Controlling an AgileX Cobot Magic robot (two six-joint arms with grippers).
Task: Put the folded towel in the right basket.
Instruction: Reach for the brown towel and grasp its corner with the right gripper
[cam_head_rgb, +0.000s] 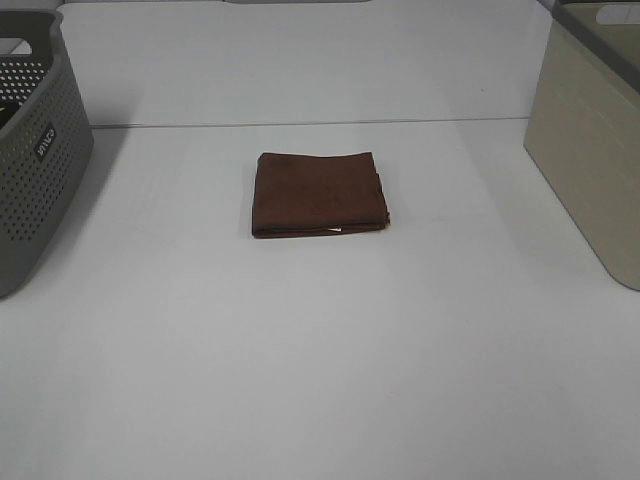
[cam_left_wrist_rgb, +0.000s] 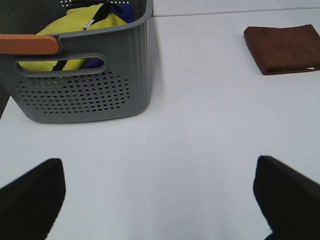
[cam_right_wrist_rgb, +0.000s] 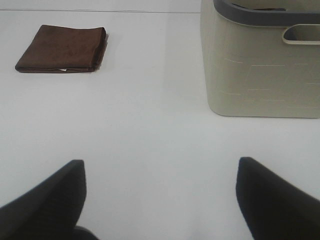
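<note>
A folded dark brown towel (cam_head_rgb: 318, 193) lies flat on the white table, near its middle. It also shows in the left wrist view (cam_left_wrist_rgb: 283, 48) and in the right wrist view (cam_right_wrist_rgb: 62, 48). The right basket (cam_head_rgb: 590, 140) is beige with a grey rim and stands at the table's right edge; the right wrist view (cam_right_wrist_rgb: 260, 65) shows it too. Neither arm shows in the exterior high view. My left gripper (cam_left_wrist_rgb: 160, 200) is open and empty above bare table. My right gripper (cam_right_wrist_rgb: 160, 200) is open and empty, well short of the towel and the basket.
A grey perforated basket (cam_head_rgb: 30, 150) stands at the left edge; the left wrist view (cam_left_wrist_rgb: 85, 75) shows yellow and blue cloth inside it and an orange handle. The white table (cam_head_rgb: 320, 380) stretches bare between the baskets around the towel.
</note>
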